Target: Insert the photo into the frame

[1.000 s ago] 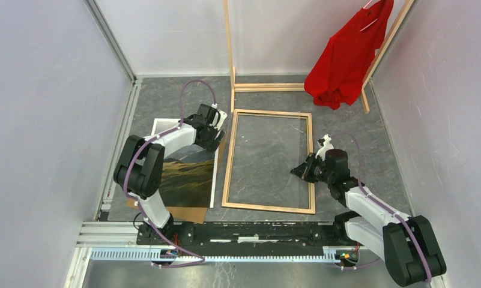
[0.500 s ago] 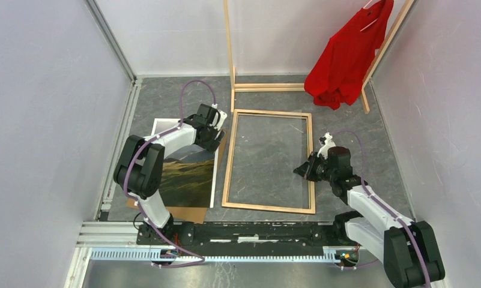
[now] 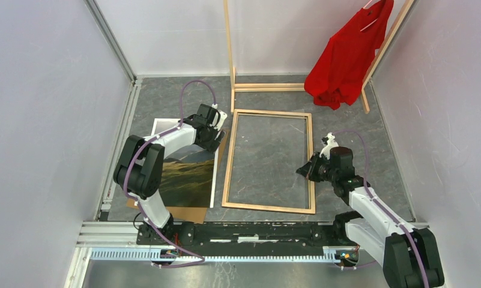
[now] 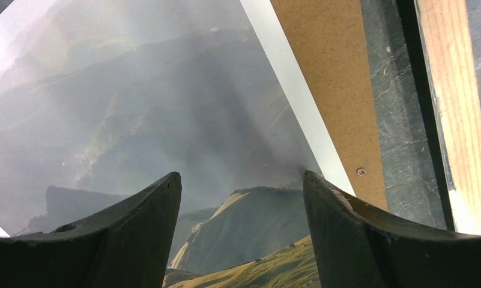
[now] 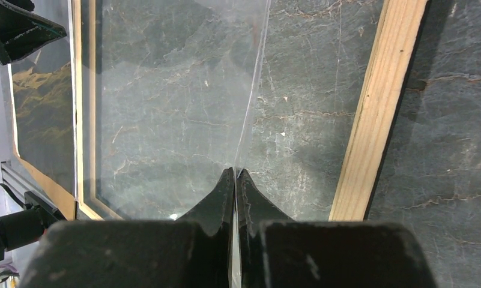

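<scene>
The photo lies face up on the brown backing board on the worktop, just left of the frame — left pincer spread above the print's right part — right pincer pressed together, pinching the edge of a clear sheet inside the wood-side-up frame.

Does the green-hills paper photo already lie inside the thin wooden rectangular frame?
No, the photo lies on brown cardboard left of the frame, outside its rails.
</scene>
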{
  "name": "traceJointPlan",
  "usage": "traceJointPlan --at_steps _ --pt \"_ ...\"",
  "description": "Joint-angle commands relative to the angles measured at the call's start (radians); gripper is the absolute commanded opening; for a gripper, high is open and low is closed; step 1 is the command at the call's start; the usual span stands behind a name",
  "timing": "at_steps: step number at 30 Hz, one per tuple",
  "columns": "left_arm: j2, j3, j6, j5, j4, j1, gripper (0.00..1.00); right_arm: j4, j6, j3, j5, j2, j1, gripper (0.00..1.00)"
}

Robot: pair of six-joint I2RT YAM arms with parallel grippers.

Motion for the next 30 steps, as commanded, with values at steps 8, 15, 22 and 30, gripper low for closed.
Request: traceJointPlan --at_steps 8,15,22,30 --pt "-0.035 0.015 0.045 0.009 -0.003 -0.006 0.79 -0.029 -0.057 0.034 0.039 -0.022 -0.029 0.04" --pt "-0.047 0.005 0.059 0.001 -0.006 -0.006 0.79 -0.043 -0.064 0.039 0.037 -0.03 -0.044 0.03" --pt "-0.046 0.01 0.053 0.007 -0.008 -0.006 0.79 -0.047 -0.075 0.063 0.021 -0.023 -0.052 0.04" --pt "-0.029 0.01 0.038 0.043 -0.007 -0.007 0.78 0.024 -0.066 0.058 -0.044 -0.031 -0.051 0.04"
